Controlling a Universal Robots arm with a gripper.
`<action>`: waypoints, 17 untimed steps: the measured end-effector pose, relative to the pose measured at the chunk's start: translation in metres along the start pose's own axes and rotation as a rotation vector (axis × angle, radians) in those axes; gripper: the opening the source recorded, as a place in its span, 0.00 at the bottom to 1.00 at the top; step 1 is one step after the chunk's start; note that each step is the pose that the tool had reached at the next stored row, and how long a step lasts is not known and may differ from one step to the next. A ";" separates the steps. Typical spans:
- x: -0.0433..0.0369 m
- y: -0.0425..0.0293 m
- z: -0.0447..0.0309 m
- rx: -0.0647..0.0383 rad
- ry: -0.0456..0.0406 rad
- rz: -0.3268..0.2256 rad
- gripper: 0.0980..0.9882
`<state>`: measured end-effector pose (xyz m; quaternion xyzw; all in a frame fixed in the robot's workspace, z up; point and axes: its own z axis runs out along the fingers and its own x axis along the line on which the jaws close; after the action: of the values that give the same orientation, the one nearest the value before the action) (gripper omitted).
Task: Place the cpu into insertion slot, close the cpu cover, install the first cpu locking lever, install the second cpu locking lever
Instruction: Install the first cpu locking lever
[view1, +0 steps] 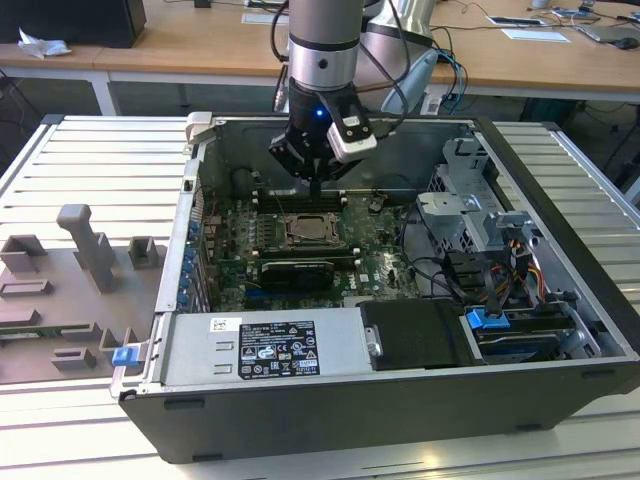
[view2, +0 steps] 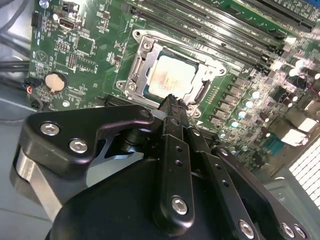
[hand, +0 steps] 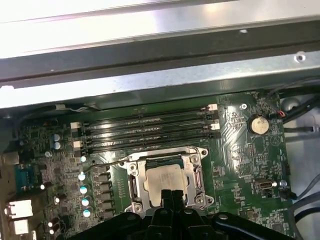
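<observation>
On the slatted metal surface (view1: 80, 150) sits your open computer case (view1: 560, 200). At the exterior view's centre, your tool (view1: 316, 185), pinched narrow and empty, hovers just above the cpu (view2: 167, 77). The cpu is seated in the insertion slot (view1: 322, 241), with the cpu cover (hand: 135, 182) flat around it.

Silver-grey cylindrical arm (view1: 323, 40) with a small blue light (view1: 320, 110), black cables (view1: 400, 75) looping behind. Matt black gripper (view2: 172, 102) of linked bars, fastened with silvery screws (view2: 50, 129) (two on the rounded side plate). White box (view1: 352, 135) clipped alongside.
</observation>
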<state>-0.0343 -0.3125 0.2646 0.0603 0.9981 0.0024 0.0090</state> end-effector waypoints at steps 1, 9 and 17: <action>0.0000 0.0000 0.0000 0.000 0.0001 -0.013 0.01; 0.0110 -0.0014 0.0007 -0.036 0.0043 -0.067 0.01; 0.0460 -0.0057 0.0004 -0.037 0.0046 -0.070 0.01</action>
<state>-0.0806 -0.3126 0.2633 0.0250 0.9994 0.0205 0.0079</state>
